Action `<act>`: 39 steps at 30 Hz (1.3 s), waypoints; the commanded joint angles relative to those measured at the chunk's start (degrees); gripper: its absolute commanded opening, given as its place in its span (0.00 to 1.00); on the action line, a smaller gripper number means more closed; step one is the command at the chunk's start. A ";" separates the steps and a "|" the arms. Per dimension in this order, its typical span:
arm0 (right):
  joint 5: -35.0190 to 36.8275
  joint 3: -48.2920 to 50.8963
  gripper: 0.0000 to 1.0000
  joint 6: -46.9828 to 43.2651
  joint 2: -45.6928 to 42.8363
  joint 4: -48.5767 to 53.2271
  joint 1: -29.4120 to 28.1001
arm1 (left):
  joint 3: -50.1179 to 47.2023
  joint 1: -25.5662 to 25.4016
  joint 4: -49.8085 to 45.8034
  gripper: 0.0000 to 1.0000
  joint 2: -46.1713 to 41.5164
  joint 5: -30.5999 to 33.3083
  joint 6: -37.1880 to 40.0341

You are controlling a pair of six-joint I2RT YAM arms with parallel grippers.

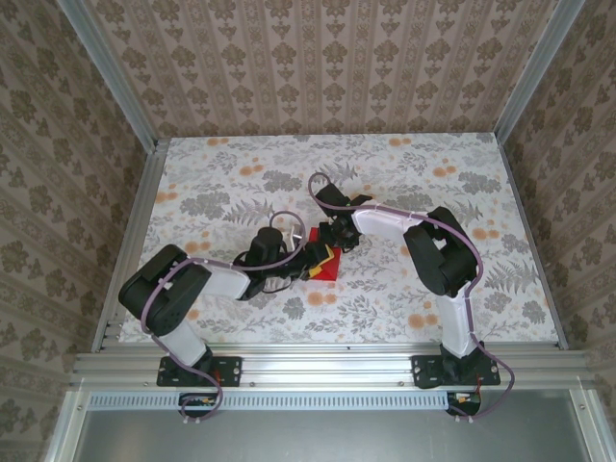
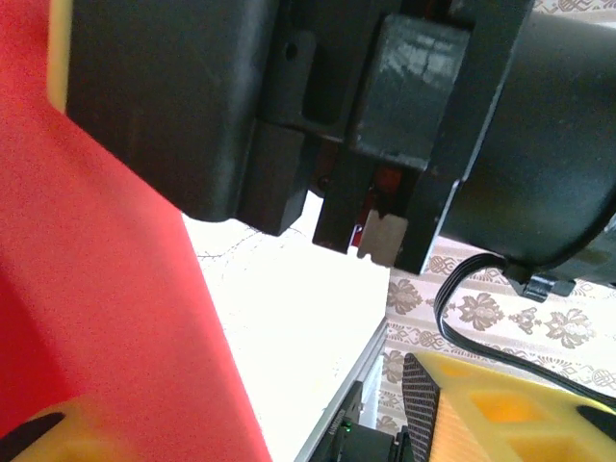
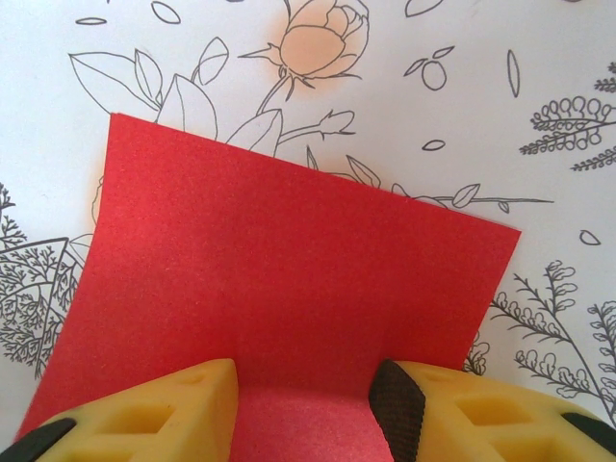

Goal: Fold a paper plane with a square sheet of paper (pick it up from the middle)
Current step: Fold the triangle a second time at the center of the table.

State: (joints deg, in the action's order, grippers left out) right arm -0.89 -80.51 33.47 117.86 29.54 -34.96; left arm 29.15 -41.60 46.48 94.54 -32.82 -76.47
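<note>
The square sheet of paper (image 1: 325, 269) is bright red and lies on the flowered table between the two arms. In the right wrist view the sheet (image 3: 289, 279) bends up along a line between the fingers, and its far edge and corners are sharp. My right gripper (image 3: 303, 399) stands open, with both yellow fingers (image 3: 173, 409) resting on the paper. In the left wrist view the sheet (image 2: 106, 318) rises steeply against my left finger (image 2: 43, 438). My left gripper (image 2: 236, 414) is open, facing the right arm's dark wrist (image 2: 385, 125). The paper plane is not made yet.
The flowered tablecloth (image 1: 433, 183) is framed by aluminium rails (image 1: 318, 361) and patterned walls. Both arm elbows (image 1: 164, 289) (image 1: 443, 250) bend outward over the table. A black cable (image 2: 500, 298) hangs from the right wrist.
</note>
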 commanded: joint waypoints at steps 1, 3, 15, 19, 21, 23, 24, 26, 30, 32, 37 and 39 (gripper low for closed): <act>-2.03 4.09 0.47 1.24 7.29 2.81 0.37 | -1.40 -0.44 3.33 0.52 0.42 0.52 -1.66; -2.02 4.23 0.47 1.25 7.21 2.81 0.42 | -1.79 -0.74 3.20 0.51 0.31 1.34 -1.93; -2.93 4.93 0.47 1.25 6.29 2.10 0.56 | -2.03 0.67 -22.03 0.37 -9.29 10.68 5.08; -4.03 4.53 0.47 1.24 4.98 2.02 0.85 | -0.08 0.65 -29.02 0.30 -11.40 11.64 8.59; -4.45 4.11 0.47 1.33 4.14 2.08 1.08 | 0.19 0.65 -28.93 0.27 -10.80 11.32 8.70; -5.40 3.91 0.46 1.54 3.25 2.08 1.29 | 0.42 0.66 -28.87 0.23 -9.91 10.94 8.97; -5.89 3.78 0.46 1.65 2.84 2.02 1.34 | 0.60 0.65 -28.90 0.21 -9.57 10.84 9.12; -7.33 3.69 0.45 1.87 1.88 1.60 1.60 | 1.14 0.60 -29.88 0.19 -9.17 11.09 9.92; -10.60 3.17 0.44 2.04 -0.47 0.38 2.21 | 3.22 0.56 -34.15 0.11 -8.54 11.91 12.25; -12.23 3.21 0.44 2.13 -2.16 -0.89 2.66 | 4.72 0.32 -37.51 0.09 -8.18 12.95 13.72; -15.12 4.91 0.43 1.44 -6.96 -2.76 3.13 | 9.08 -0.19 -46.64 0.05 -6.58 16.12 17.73; -17.01 5.90 0.42 0.86 -7.93 -2.77 3.14 | 10.39 -0.32 -48.41 0.04 -6.18 16.93 18.92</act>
State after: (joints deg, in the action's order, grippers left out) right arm -13.58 -75.94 34.72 113.38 26.96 -31.88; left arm 37.26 -41.47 4.64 87.39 -18.57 -61.73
